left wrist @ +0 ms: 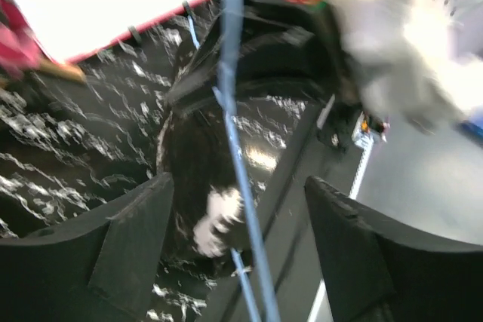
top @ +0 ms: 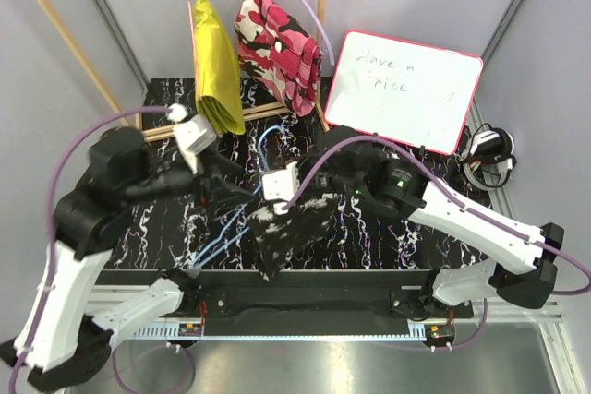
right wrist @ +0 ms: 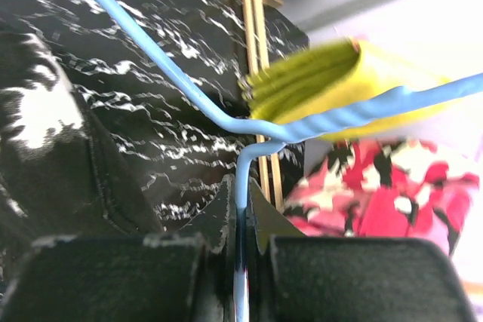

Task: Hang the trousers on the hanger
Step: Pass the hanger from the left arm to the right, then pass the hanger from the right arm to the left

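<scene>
1. The right gripper (right wrist: 240, 195) is clenched tight on the thin blue wire of the hanger (right wrist: 158, 65). It holds the wire just below the place where it is twisted.
2. The left gripper (left wrist: 239, 186) is let go. Its two fingers (left wrist: 128, 246) stand wide apart. The blue wire runs between them and touches neither one.
3. The trousers (top: 297, 228) hang in the air above the black table (top: 369, 246). Seen from above, they are at about 6 o'clock from the middle of the table. One end hangs over the near edge.
4. From above, the hanger is in the middle of the table. Its long wires point to about 7 o'clock.
5. In the left wrist view the blue wire crosses in front of the trousers. I cannot tell if any cloth is looped over the wire.
6. A whiteboard (top: 406, 89) with a red rim stands at about 2 o'clock.
7. A yellow cloth (top: 217, 71) hangs at about 11 o'clock. A pink spotty cloth (top: 277, 48) hangs just beside it, at about 12 o'clock.
</scene>
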Tool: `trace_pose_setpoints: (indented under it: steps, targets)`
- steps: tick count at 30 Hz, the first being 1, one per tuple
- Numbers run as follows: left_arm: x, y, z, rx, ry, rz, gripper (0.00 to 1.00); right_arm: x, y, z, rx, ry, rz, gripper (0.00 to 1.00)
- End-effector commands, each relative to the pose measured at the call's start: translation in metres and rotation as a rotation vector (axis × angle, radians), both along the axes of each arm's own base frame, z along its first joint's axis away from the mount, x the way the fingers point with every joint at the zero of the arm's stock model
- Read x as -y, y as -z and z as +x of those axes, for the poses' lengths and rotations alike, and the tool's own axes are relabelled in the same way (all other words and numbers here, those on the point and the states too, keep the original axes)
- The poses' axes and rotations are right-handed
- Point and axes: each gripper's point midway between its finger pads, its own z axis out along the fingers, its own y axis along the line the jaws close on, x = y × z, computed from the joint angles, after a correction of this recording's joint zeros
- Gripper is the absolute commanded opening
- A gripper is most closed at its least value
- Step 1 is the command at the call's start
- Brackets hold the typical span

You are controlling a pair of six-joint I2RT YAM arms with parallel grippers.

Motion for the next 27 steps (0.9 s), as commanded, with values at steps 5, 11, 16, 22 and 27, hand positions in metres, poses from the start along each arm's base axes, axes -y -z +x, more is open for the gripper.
trace_pose_setpoints:
  steps: [5, 11, 16, 22, 27]
  targets:
    - [0.018, 0.053, -0.018, -0.241, 0.229, 0.148, 0.58, -0.028, -0.065, -0.015, 0.273, -0.036, 0.103, 0.0]
    - [0.026, 0.071, -0.053, -0.417, 0.368, 0.059, 0.5, -0.033, -0.074, -0.012, 0.342, 0.009, 0.143, 0.0]
    - [0.031, 0.059, -0.052, -0.474, 0.338, -0.076, 0.1, -0.032, -0.073, -0.012, 0.344, 0.011, 0.148, 0.0]
    - [0.009, 0.019, -0.031, -0.344, 0.152, -0.2, 0.0, -0.019, -0.07, -0.005, 0.301, 0.092, 0.16, 0.78]
    - [-0.012, 0.011, -0.049, -0.33, -0.005, -0.27, 0.0, 0.003, -0.066, -0.001, 0.268, 0.166, 0.174, 1.0]
